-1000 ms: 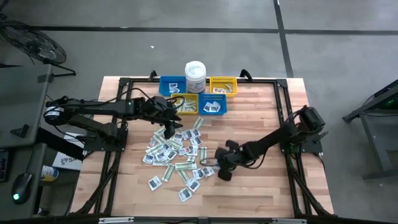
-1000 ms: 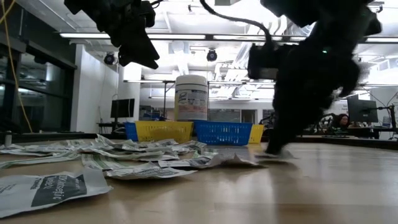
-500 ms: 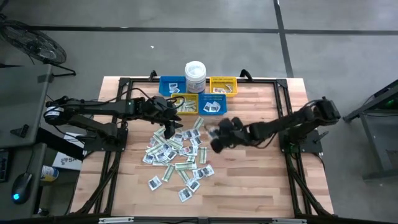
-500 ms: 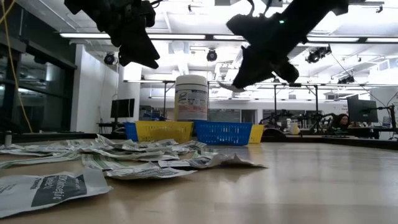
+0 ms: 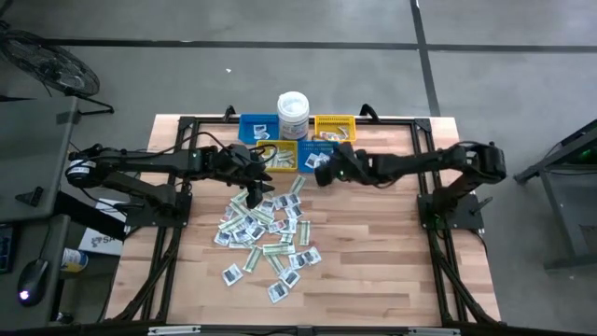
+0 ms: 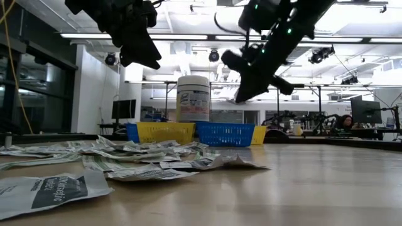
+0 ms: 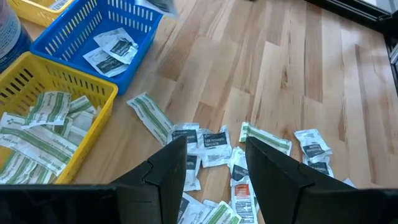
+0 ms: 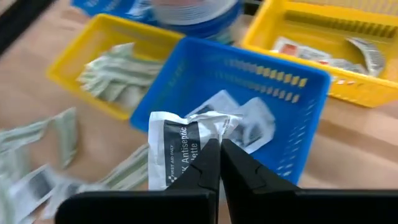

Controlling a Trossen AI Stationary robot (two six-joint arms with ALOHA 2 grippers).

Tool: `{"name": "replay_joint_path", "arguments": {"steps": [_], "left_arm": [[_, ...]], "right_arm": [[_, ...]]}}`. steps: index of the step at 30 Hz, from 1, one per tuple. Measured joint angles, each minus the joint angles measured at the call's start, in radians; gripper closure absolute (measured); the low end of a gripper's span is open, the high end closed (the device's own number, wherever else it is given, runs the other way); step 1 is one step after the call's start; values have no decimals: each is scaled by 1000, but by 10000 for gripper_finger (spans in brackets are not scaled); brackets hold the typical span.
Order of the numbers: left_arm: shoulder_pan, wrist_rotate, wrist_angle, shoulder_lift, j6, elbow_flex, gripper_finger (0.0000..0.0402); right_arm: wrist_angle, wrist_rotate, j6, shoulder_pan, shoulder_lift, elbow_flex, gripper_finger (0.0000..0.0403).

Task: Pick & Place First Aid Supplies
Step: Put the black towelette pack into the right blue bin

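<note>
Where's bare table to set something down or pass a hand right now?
Bare wood lies right of the packet pile, below the right gripper, and along the near edge. It is crowded at the pile under the left gripper and at the bins by the tub.

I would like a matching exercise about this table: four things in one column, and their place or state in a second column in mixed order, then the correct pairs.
Things:
1. right gripper
2. left gripper
3. white tub
4. green-striped packets

Places or states:
A. lying in a yellow bin
B. open, above the pile of packets on the table
C. upright among the bins
D. shut on a white antiseptic packet, above the blue bin

Pairs: 1-D, 2-B, 3-C, 4-A
</note>
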Motion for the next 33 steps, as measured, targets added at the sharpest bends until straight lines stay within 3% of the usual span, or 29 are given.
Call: {"name": "replay_joint_path", "arguments": {"steps": [8, 21, 33], "left_arm": [[0, 0, 1, 0, 0, 0, 237], [0, 0, 0, 0, 0, 0, 237], [0, 0, 0, 0, 0, 0, 237]], "right_arm": [[35, -103, -18, -105, 86, 1, 403], [145, -111, -15, -142, 117, 1, 388], [144, -154, -15, -142, 114, 1, 284]]}}
